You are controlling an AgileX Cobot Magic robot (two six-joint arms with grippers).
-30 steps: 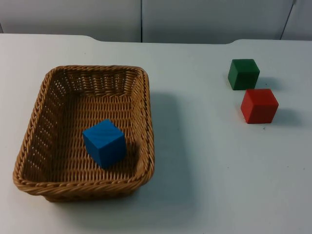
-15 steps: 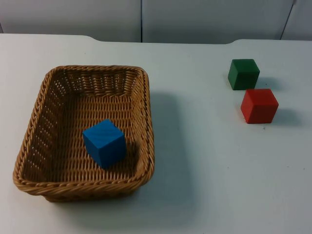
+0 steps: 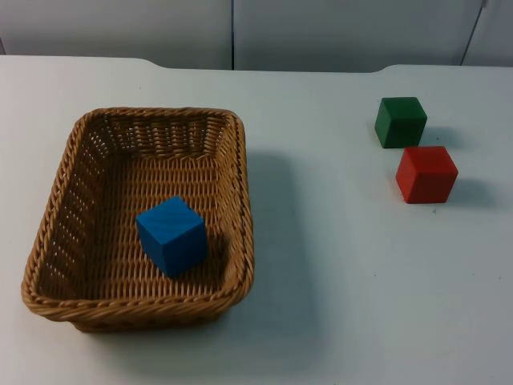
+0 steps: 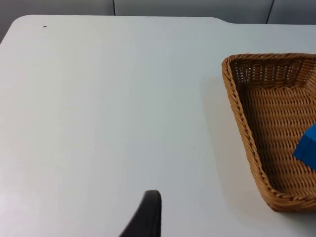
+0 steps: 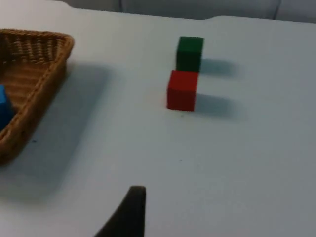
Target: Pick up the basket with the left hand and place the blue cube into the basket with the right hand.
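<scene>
From above, the blue cube (image 3: pixel 171 235) already sits inside the woven wicker basket (image 3: pixel 50 216), which rests on the white table (image 3: pixel 321 281); the placing looks done, with nothing obvious left. A green cube (image 3: pixel 400 121) and a red cube (image 3: pixel 426 173) stand just beside each other, well apart from the basket. The left wrist camera shows the left gripper (image 4: pixel 146 217) over bare table, well to the left of the basket. The right wrist camera shows the right gripper (image 5: pixel 129 212) above bare table, near nothing. Whether either gripper's fingers are apart cannot be told.
</scene>
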